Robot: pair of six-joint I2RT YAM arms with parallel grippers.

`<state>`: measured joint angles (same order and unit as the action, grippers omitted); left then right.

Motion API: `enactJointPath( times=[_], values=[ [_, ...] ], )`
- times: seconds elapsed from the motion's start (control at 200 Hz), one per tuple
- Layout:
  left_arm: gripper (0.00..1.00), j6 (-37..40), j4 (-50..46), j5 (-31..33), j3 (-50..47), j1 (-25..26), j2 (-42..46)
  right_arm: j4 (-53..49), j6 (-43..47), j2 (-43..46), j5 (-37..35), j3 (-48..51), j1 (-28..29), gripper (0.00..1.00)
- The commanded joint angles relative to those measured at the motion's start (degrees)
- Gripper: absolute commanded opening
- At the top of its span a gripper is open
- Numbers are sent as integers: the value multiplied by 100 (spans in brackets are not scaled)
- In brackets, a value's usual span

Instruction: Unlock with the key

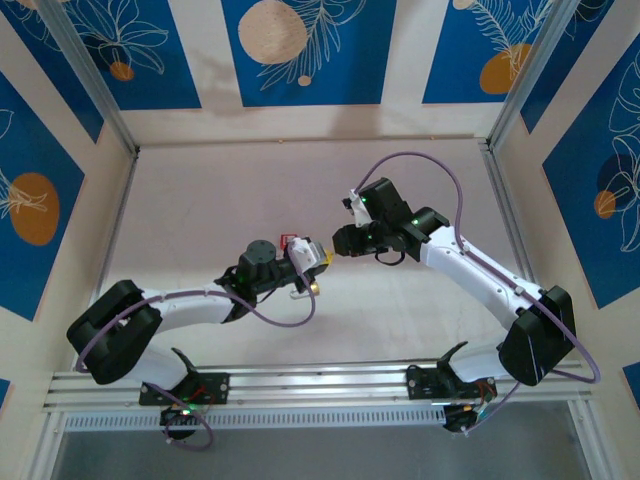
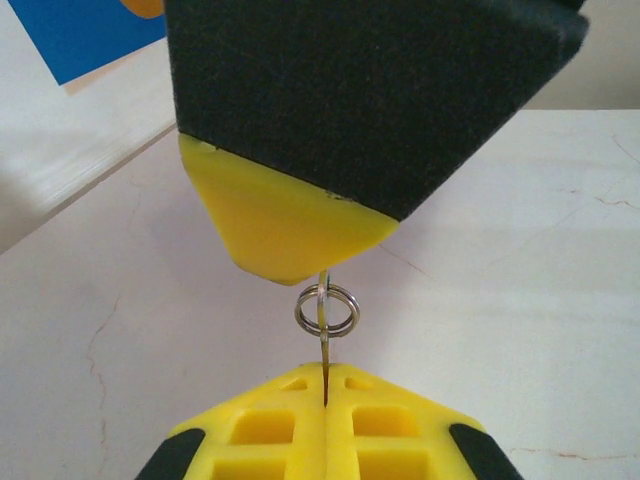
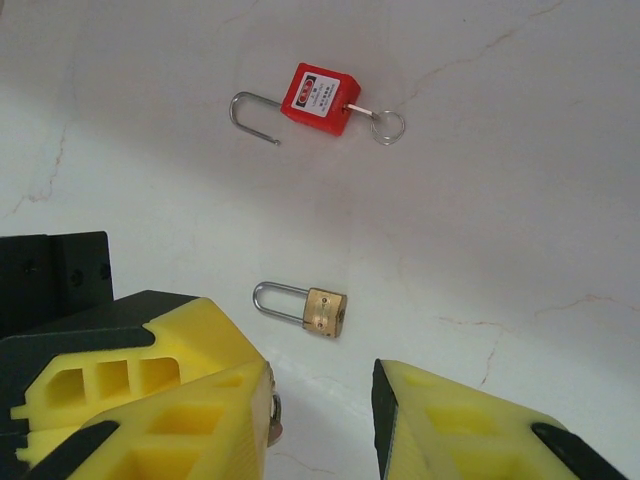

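My left gripper (image 2: 326,385) is shut on the thin blade of a key (image 2: 325,350), which points upward with a steel split ring (image 2: 327,310) on it. The key's far end goes up behind a yellow finger (image 2: 290,225) of my right gripper. In the right wrist view my right gripper (image 3: 320,390) stands open, and the key (image 3: 273,418) lies against the inner side of its left finger. Below on the table lies a small brass padlock (image 3: 322,311), shackle closed. From above, the two grippers meet tip to tip, left gripper (image 1: 318,256) and right gripper (image 1: 338,243).
A red padlock (image 3: 320,98) lies farther off with its shackle swung open and its own key and ring in it. Seen from above, the red padlock (image 1: 290,241) sits beside the left wrist and the brass padlock (image 1: 315,287) just under it. Patterned walls enclose the table (image 1: 420,320).
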<state>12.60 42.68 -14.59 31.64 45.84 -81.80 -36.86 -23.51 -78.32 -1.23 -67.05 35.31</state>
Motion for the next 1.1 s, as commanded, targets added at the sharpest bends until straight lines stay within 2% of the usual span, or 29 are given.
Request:
enactJointPath(
  times=[0.0,0.095,0.2,0.29,0.39,0.46,0.58,0.74,1.096],
  values=[
    [0,236,-130,-130,180,-65,200,-102,49,55,124,44,-49,34],
    [0,518,-699,-286,308,-81,299,-34,224,314,25,120,-109,34],
    [0,1116,-2120,-1050,762,-152,377,867,469,1236,5,876,-276,33],
    [0,1666,-3245,-1291,1080,-220,383,2372,576,2053,678,2028,-572,35],
    [0,2031,-3660,-1282,1182,-401,481,3835,516,2443,1270,3082,-689,40],
    [0,2193,-3992,-1420,1266,-560,587,4470,385,2505,1726,3508,-803,44],
    [0,2446,-4641,-1591,1465,-704,648,4678,308,2334,3013,3515,-1138,50],
    [0,2467,-5109,-1994,1686,-849,640,4539,629,1718,3779,3234,-1121,49],
    [0,2535,-5582,-2499,1908,-961,559,4379,1248,1265,3231,3036,-458,45]
  ],
)
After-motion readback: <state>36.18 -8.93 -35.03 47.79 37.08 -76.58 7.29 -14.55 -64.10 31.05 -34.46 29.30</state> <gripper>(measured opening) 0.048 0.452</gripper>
